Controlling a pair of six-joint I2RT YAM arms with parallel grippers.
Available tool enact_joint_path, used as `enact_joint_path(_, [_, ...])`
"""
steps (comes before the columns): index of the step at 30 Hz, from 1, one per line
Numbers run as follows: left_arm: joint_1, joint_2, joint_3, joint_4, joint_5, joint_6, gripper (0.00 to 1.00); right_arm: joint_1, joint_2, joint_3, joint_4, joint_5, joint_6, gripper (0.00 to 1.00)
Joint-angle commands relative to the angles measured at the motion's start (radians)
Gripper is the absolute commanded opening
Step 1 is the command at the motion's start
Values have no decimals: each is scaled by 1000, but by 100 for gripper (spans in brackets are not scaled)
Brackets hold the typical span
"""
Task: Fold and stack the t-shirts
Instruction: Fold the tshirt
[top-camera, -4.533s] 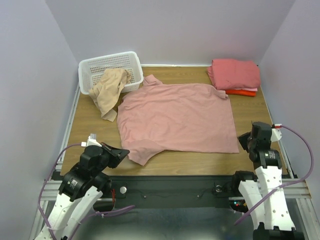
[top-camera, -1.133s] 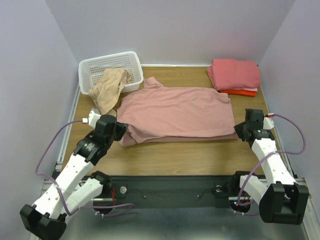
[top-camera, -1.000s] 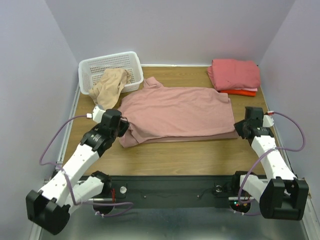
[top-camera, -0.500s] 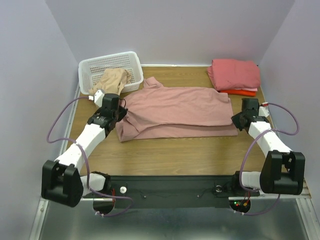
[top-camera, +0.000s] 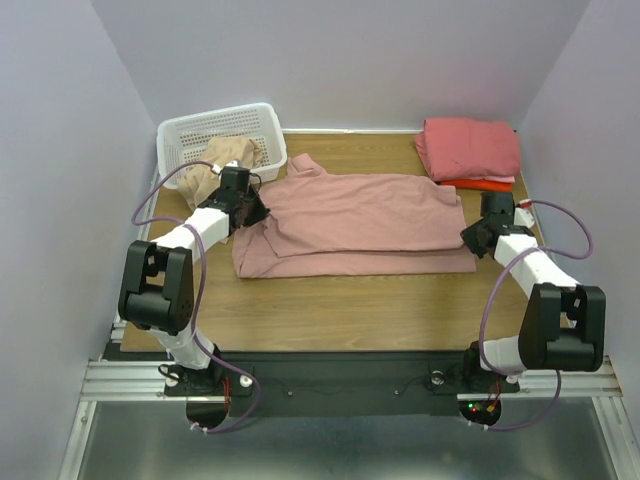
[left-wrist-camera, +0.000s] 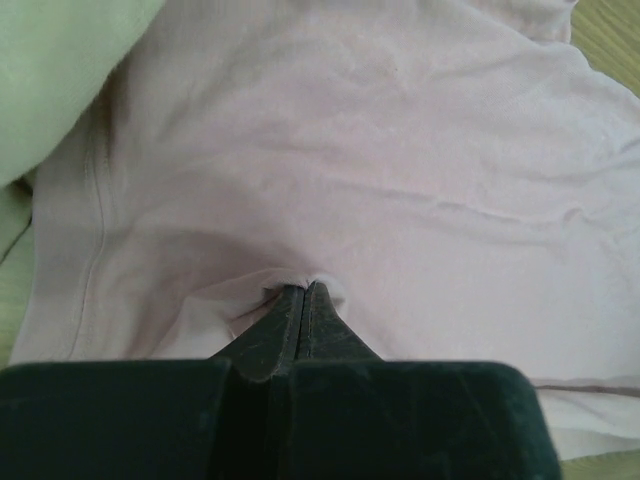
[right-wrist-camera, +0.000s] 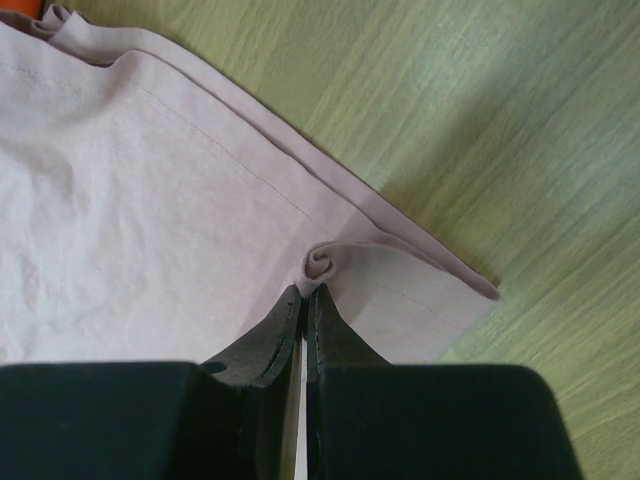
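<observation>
While both of your arms reach out over the table (top-camera: 380, 310), the holdings read as follows.

1. Dusty-pink t-shirt (top-camera: 350, 225): lies flat at the table's centre, doubled over lengthwise. A lower layer shows along its 6 o'clock edge, and a sleeve points to 11 o'clock.

2. Left gripper (top-camera: 252, 212): sits at the shirt's 9 o'clock end. Your left wrist view shows its jaws pressed together (left-wrist-camera: 303, 295), with a pucker of the pink cloth pinched at their tips.

3. Right gripper (top-camera: 472, 238): sits at the shirt's 3 o'clock end. Its jaws are all but closed (right-wrist-camera: 305, 295), nipping a small curl of the doubled hem.

4. Beige t-shirt (top-camera: 225, 160): crumpled at 10 o'clock, spilling over the near rim of the white basket (top-camera: 215, 125), just behind your left gripper.

5. Folded stack at 1 o'clock: a salmon-pink t-shirt (top-camera: 468, 148) rests on top of an orange-red t-shirt (top-camera: 485, 185), near the pink shirt's far right corner.
</observation>
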Motion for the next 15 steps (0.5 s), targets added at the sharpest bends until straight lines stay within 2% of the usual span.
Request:
enact_joint_path(1, [12,-3,50,53,39,46,0,-1,29,61,49,35,-36,0])
enact_joint_path(9, [12,25,106,-17,-39,30,0,-1,107,98,49,41,-30,1])
enact_joint_path(11, [12,40,121,-49,-39,32,1,-3,113,108,49,49,-25,5])
enact_joint_path(13, [10,45,138,-68,-39,33,19,-3,125,118,49,43,-32,16])
enact_joint_path(14, [12,37,138,-69,-32,33,30,-3,135,142,47,14,-74,31])
enact_joint_path(15, [12,33,135,-69,-24,30,34,-3,141,151,47,-8,-98,40])
